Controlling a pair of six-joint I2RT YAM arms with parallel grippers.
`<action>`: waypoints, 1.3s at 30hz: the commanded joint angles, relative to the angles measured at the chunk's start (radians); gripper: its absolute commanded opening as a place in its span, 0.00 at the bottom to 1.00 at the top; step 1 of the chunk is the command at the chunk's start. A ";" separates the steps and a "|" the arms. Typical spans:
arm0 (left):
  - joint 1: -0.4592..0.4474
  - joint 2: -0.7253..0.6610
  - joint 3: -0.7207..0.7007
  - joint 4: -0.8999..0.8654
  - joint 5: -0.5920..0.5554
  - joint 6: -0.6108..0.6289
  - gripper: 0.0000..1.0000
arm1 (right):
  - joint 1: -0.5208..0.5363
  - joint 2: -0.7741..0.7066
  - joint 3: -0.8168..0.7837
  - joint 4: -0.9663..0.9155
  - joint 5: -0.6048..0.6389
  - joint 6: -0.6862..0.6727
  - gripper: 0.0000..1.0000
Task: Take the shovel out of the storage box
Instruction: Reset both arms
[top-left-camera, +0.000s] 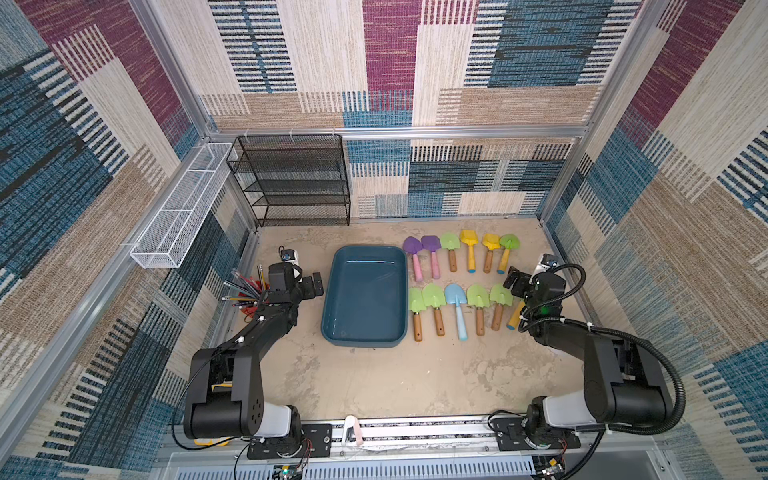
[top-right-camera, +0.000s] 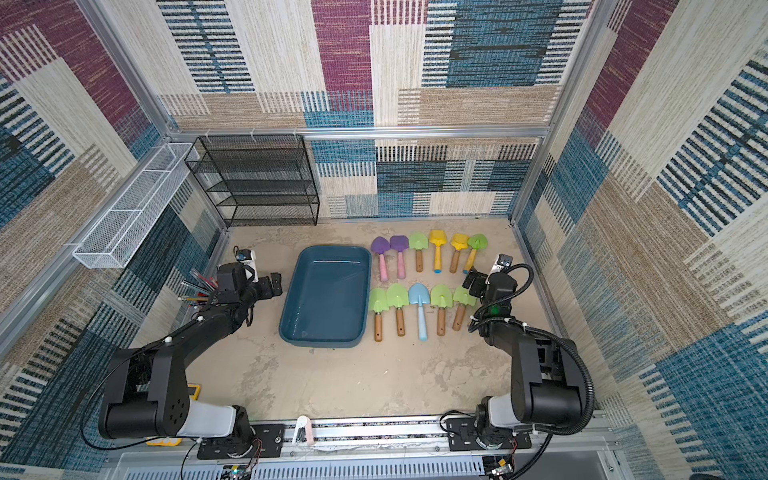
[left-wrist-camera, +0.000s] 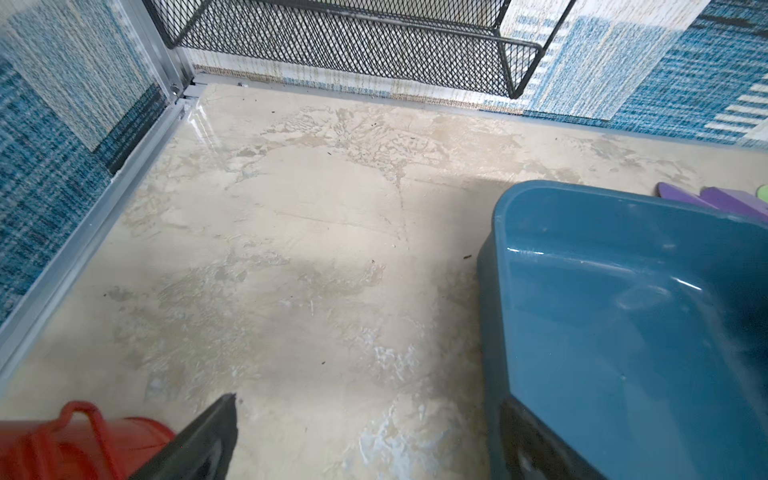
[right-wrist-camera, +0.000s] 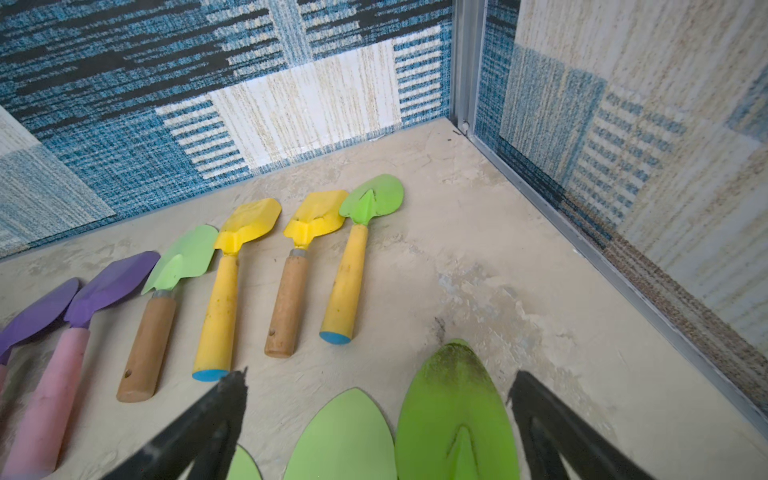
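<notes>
The teal-blue storage box (top-left-camera: 365, 299) (top-right-camera: 328, 295) stands mid-table and its inside is bare; no shovel shows in it. Several shovels lie on the table to its right in two rows, among them a purple one (top-left-camera: 412, 246) and a light blue one (top-left-camera: 455, 296). My left gripper (top-left-camera: 312, 284) (left-wrist-camera: 368, 401) hovers open just left of the box (left-wrist-camera: 623, 311), nothing between its fingers. At the right end of the near row my right gripper (top-left-camera: 515, 280) (right-wrist-camera: 379, 376) hangs open over a green shovel blade (right-wrist-camera: 455, 415), not touching it.
A black wire-mesh rack (top-left-camera: 291, 178) stands at the back left. A white wire basket (top-left-camera: 178, 212) hangs on the left wall. A red cup of pencils (top-left-camera: 249, 291) (left-wrist-camera: 62, 440) sits beside my left arm. Patterned walls close in three sides.
</notes>
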 joint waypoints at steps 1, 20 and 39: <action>0.024 0.013 -0.023 0.072 -0.023 0.045 1.00 | 0.003 -0.011 -0.018 0.104 -0.035 -0.020 1.00; 0.111 0.066 -0.212 0.433 0.249 0.038 1.00 | 0.035 0.035 -0.097 0.305 -0.068 -0.088 0.99; 0.059 0.090 -0.204 0.436 0.261 0.107 1.00 | 0.075 0.055 -0.188 0.482 -0.090 -0.145 0.98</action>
